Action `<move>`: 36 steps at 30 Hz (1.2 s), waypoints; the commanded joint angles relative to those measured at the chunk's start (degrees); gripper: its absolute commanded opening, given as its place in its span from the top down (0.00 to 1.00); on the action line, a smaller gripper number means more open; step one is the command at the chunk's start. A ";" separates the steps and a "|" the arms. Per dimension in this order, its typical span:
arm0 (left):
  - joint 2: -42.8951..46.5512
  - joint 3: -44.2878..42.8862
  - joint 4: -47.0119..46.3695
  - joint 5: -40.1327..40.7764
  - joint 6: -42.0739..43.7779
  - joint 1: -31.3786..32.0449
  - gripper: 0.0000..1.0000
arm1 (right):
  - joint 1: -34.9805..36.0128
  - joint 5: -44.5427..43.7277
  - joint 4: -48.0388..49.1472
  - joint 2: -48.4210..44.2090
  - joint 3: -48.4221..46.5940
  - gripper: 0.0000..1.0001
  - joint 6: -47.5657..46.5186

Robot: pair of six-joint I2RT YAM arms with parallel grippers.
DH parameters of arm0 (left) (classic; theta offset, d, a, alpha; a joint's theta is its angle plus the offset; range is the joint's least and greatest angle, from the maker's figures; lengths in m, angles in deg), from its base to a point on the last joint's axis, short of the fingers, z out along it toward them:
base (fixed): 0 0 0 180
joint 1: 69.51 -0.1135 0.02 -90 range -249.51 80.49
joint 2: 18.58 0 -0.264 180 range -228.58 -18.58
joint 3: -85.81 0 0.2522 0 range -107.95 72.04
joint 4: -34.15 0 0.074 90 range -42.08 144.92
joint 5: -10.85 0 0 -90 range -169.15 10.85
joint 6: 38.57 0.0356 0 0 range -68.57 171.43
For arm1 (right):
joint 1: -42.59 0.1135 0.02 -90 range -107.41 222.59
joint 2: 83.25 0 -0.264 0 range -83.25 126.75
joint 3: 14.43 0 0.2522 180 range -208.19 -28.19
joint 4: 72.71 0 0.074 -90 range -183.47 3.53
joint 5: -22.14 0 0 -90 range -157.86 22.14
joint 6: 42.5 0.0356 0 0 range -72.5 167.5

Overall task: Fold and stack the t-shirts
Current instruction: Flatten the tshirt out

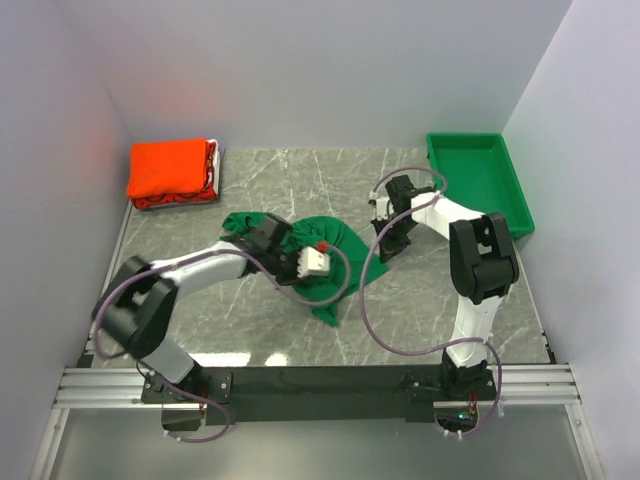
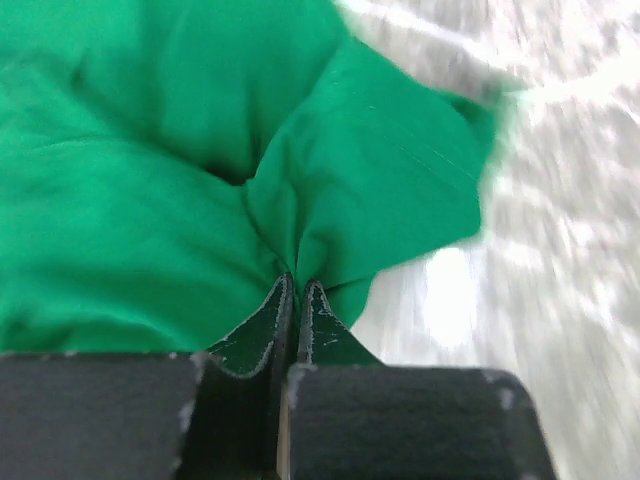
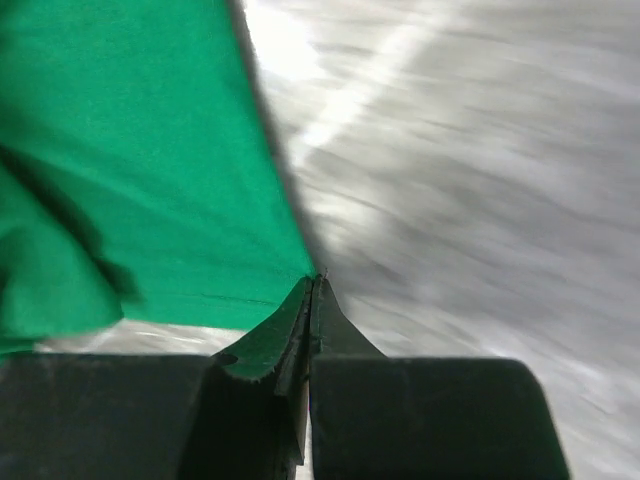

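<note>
Two tight pinches held the green t-shirt [image 1: 340, 236], right gripper [image 3: 312, 283] at its three o'clock edge, left gripper [image 2: 296, 286] mid-cloth, likely for spreading.

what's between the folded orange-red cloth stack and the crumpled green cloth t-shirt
Only bare grey marbled tabletop, in the top external view, separates the folded orange-red cloth stack from the green cloth t-shirt.

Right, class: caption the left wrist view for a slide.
Left fingers pinch a fold of green t-shirt on the marble tabletop.
</note>
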 commanded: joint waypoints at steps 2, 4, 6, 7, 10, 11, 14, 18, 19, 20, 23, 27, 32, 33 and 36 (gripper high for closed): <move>16.28 -2.47 21.06 -7.98 13.01 -7.01 0.99 | -3.31 -7.96 -2.21 -6.74 -2.21 1.00 -5.60; 19.73 -0.37 34.76 -7.02 20.60 -8.86 0.99 | -3.67 -9.54 -2.30 -7.88 -2.47 1.00 -7.43; 23.25 2.01 41.99 -3.25 30.54 -10.44 0.99 | -4.28 -10.59 -2.38 -8.23 -3.08 1.00 -8.76; 24.30 4.80 47.15 -1.76 32.74 -11.23 0.99 | -4.37 -11.99 -2.21 -8.50 -3.26 1.00 -10.25; 26.86 8.60 54.64 3.08 39.96 -13.70 0.99 | -5.86 -15.15 -1.60 -8.32 -4.14 1.00 -12.97; 26.95 9.13 56.77 4.05 43.02 -13.79 0.99 | -6.30 -15.86 -1.42 -8.24 -5.10 1.00 -13.77; 26.86 10.72 60.91 4.93 47.07 -13.70 0.99 | -6.92 -17.19 -0.98 -7.45 -6.69 1.00 -16.32; 26.51 8.10 56.45 2.49 39.38 -14.40 0.67 | -6.57 -14.91 -4.22 -6.22 -9.59 1.00 -18.25; 26.08 4.52 54.43 1.61 36.14 -15.45 0.63 | -6.48 -14.47 -4.66 -6.21 -9.59 1.00 -18.78; 24.24 2.31 50.85 0.55 31.23 -17.02 0.54 | -6.39 -12.64 -5.28 -6.21 -9.51 1.00 -19.13; 16.01 -8.24 46.17 -4.81 21.93 -25.81 0.41 | -5.95 -11.57 -6.25 -6.74 -8.19 1.00 -20.01; -0.17 -23.70 40.54 -8.85 9.32 -35.38 0.36 | -5.78 -11.13 -6.68 -6.04 -7.57 1.00 -20.98; -15.12 -37.17 31.23 -4.58 -8.77 -38.66 0.34 | -5.69 -9.63 -7.92 -4.37 -9.94 1.00 -20.63; -16.63 -38.83 30.51 -3.68 -9.33 -38.66 0.34 | -5.69 -9.46 -8.10 -4.11 -10.38 1.00 -20.37; -22.08 -40.86 29.01 -2.09 -13.11 -38.66 0.34 | -5.69 -9.28 -8.27 -3.58 -11.44 1.00 -20.19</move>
